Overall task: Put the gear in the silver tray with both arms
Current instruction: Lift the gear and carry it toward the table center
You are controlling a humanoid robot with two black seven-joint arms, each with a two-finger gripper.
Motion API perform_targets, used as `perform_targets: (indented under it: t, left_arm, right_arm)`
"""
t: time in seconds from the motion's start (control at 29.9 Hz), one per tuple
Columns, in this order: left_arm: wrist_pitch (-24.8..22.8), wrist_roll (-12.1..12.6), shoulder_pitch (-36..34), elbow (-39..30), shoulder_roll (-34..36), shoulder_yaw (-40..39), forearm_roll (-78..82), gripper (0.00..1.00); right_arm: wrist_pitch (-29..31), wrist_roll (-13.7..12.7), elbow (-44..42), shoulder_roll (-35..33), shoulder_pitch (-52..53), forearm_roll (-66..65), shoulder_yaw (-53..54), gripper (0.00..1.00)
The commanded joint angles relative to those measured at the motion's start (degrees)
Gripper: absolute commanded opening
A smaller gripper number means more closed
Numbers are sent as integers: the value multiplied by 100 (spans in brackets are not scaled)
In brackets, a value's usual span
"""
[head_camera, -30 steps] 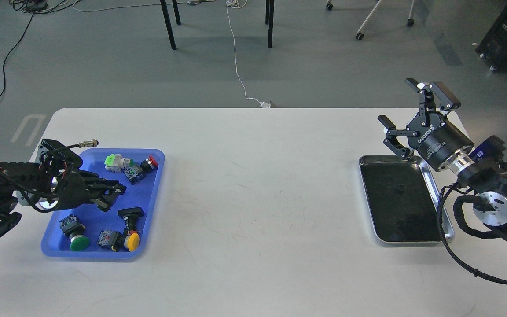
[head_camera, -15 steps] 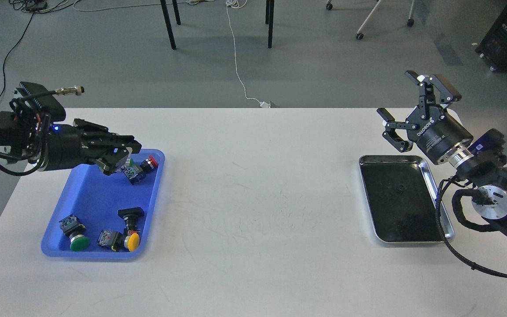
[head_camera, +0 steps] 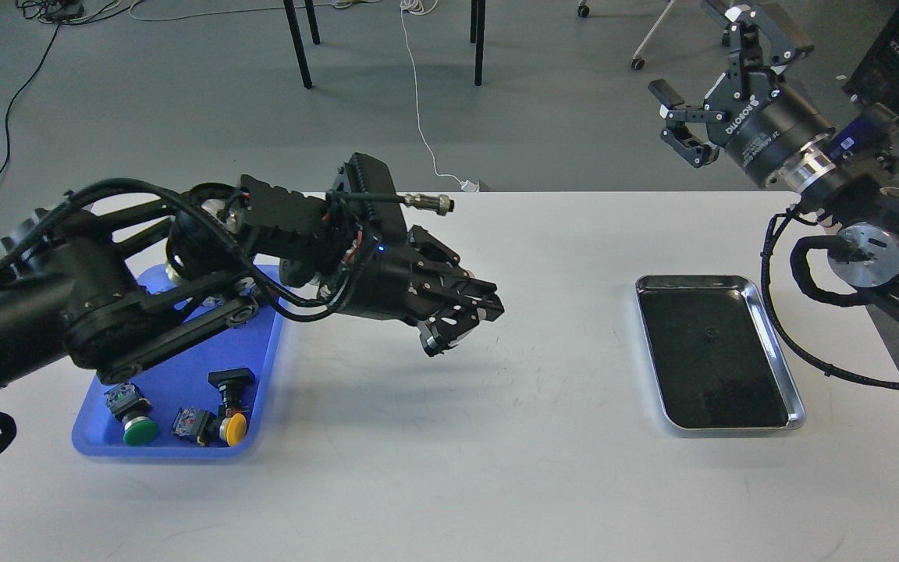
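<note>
The white desk [head_camera: 434, 468] has the silver tray [head_camera: 794, 406] lying flat on its right side, well apart from the left pincer [head_camera: 461, 328], which hangs over the desk's middle with fingers close together; can't tell if anything's in it. The right pincer [head_camera: 719, 86] is up past the tray's far end, spread wide, holding nothing.

Head view, single camera: high on the robot's head, facing forward and down at middling range. Covers most of the white table [head_camera: 449, 468] and grey floor [head_camera: 184, 117] beyond. Left arm [head_camera: 106, 304] enters at left edge, right arm [head_camera: 863, 226] at right edge.
</note>
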Motion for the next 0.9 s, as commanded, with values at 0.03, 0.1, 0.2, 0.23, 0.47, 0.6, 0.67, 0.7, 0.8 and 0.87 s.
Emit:
perform_targets:
  t: [0.03, 0.1, 0.2, 0.23, 0.47, 0.6, 0.67, 0.7, 0.8, 0.87]
  left_arm:
    - [0, 1, -113, 413, -785, 447, 8, 14]
    - [0, 1, -122, 677, -1102, 578, 8, 14]
    - [0, 1, -131, 1195, -1594, 702, 8, 14]
    - [0, 1, -131, 1371, -1778, 737, 8, 14]
    - [0, 1, -192, 2065, -2413, 1089, 8, 14]
    - [0, 1, -192, 2646, -2413, 1194, 8, 14]
    - [0, 1, -192, 2831, -2413, 1326, 8, 15]
    - [0, 1, -192, 2866, -2413, 1422, 8, 15]
    - [0, 1, -148, 2884, -2413, 1616, 8, 15]
    - [0, 1, -122, 2884, -2413, 1625, 8, 15]
  right_arm:
    - [-12, 0, -104, 337, 532, -1, -344, 99]
    - [-12, 0, -184, 407, 621, -1, -441, 99]
    - [-12, 0, -263, 574, 647, -1, -520, 99]
    - [-12, 0, -289, 609, 647, -1, -520, 99]
    - [-12, 0, -395, 706, 568, -9, -538, 99]
    - [-12, 0, -395, 706, 542, -10, -547, 99]
    - [-12, 0, -395, 698, 542, -10, -547, 99]
    - [-12, 0, -395, 680, 542, -10, -547, 99]
    - [-12, 0, -395, 671, 542, -10, -547, 99]
    - [-12, 0, -395, 671, 533, -10, -547, 99]
